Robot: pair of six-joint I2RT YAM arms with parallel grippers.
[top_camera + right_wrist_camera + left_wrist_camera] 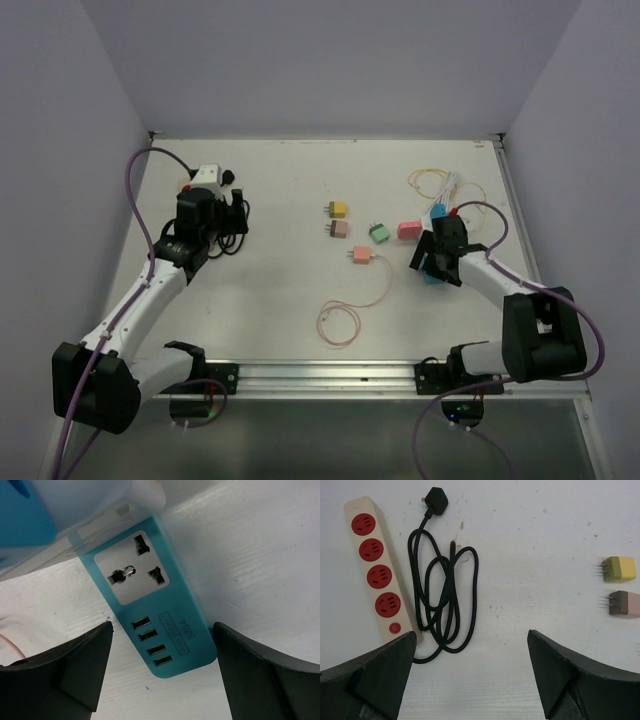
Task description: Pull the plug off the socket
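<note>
Right tool [162,623] is wide open and has hold of nothing. Its jaws straddle the USB end of the blue socket strip [165,605], with a clear gap on one side and almost none on the other.

The plug [75,505] is a pale, blurred body at the far end of the strip, apparently seated in it and outside the jaws.

Left tool [471,632] is also wide open and empty. It hangs over the surface [530,540] by the beige power strip [375,565] and black cable [445,595], well apart from the job.

Risks as I see them:
- Closing here clamps the strip, not the plug.
- Nothing pins the strip. Pulling the plug one-handed would likely drag or lift the whole strip.
- Off-centre jaws could skew the strip on contact.
- The plug's outline is unclear, so a grab could slip.
</note>
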